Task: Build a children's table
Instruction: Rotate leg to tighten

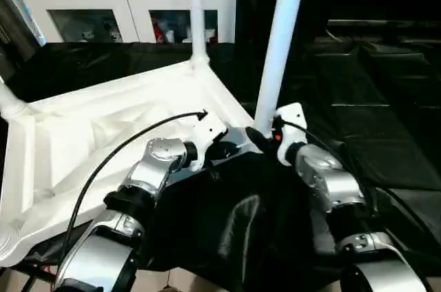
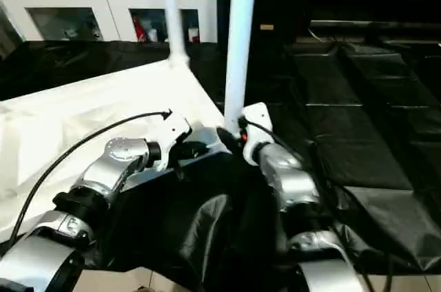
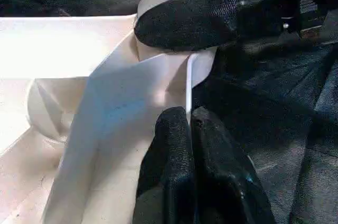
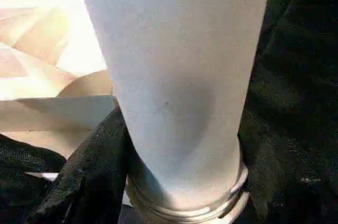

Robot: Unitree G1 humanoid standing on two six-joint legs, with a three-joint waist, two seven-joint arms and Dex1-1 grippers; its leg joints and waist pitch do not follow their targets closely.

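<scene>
Two legs (image 1: 281,37) cropped above

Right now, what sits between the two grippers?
In the left wrist view, the tabletop's thin side wall runs from the left gripper to the right gripper's finger.

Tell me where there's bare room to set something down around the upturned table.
Free: the black cloth right of the near white tubular leg, and the white plastic tabletop's ribbed underside toward its left. Crowded: the near corner, where the left gripper and right gripper meet.
</scene>
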